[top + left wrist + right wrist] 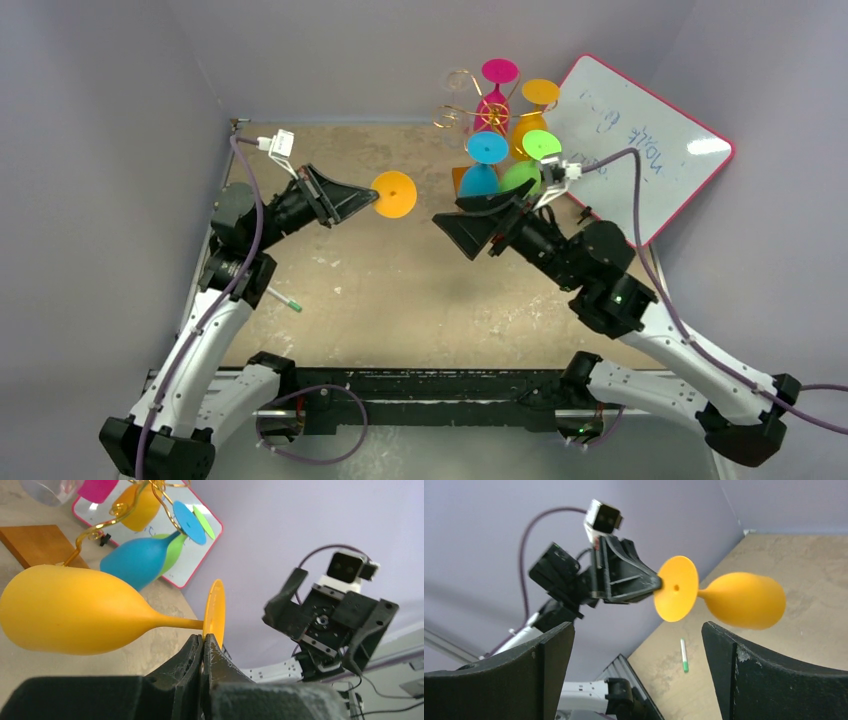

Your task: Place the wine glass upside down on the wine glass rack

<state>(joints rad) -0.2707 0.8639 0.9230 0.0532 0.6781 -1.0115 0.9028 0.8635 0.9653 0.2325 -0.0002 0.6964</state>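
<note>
the wine glass, an orange-yellow one, hangs in the air over the table, left of centre in the top view, where we see only its round foot face-on. the two wrist views show what that view hides: the glass is upside down, its bowl pointing down to the table. in the left wrist view the pincer is pinched narrow on the rim of the foot, fingers nearly meeting. from the right wrist view we also catch a small dark spot at the centre of the foot.

the wine glass rack stands at the upper middle of the top view, apart from the held glass, its gold scrolls carrying a pink glass, an orange glass, a blue glass and a green glass, feet up. its wooden base shows at the upper left of the left wrist view.

the right gripper is spread wide and holds nothing, just below the blue and green glasses in the top view, facing the held glass across a gap.

the pink-framed whiteboard leans at the upper right; it bears faint handwriting that we cannot read. a thin white pen with a green tip lies on the table near the left arm.
</note>
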